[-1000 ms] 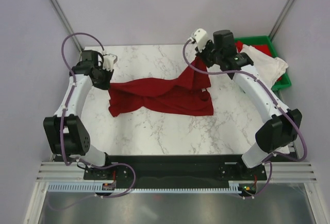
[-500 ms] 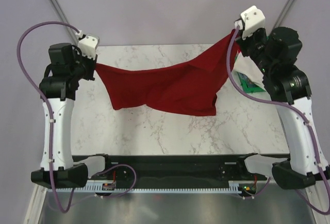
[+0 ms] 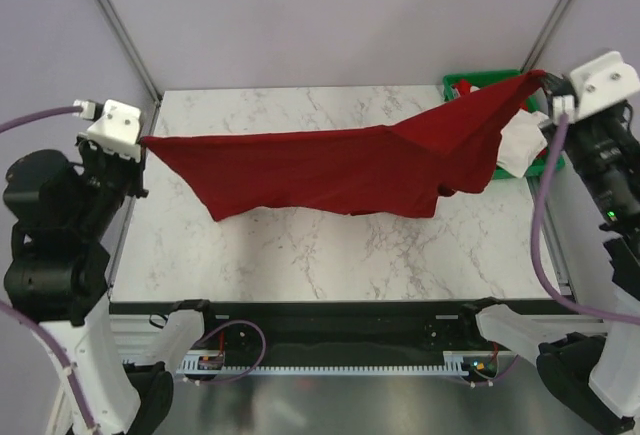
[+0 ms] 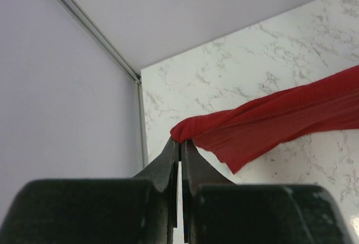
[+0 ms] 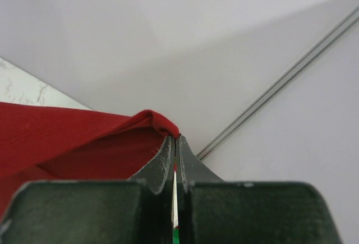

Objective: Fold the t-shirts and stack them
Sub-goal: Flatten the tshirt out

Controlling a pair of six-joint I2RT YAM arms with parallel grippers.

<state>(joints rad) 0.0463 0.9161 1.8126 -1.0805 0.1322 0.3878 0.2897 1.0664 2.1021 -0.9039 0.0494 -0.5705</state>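
Dark red cloth t-shirt (image 3: 340,167), stretched aloft; left pincer (image 4: 180,142) and right pincer (image 5: 176,138) each clamped on a corner. We advise lowering it taut, level.

Stretched t-shirt (image 3: 340,170): spans the table (image 3: 330,255) from left to right, its middle sagging over the table's centre.
Left end: pinched in the left gripper (image 3: 141,141), at the table's left edge.
Right end: pinched in the right gripper (image 3: 546,76), above the bin (image 3: 462,83).
Bin: far right corner of the table.
Second t-shirt (image 3: 520,140): in the bin, partly behind the stretched one.
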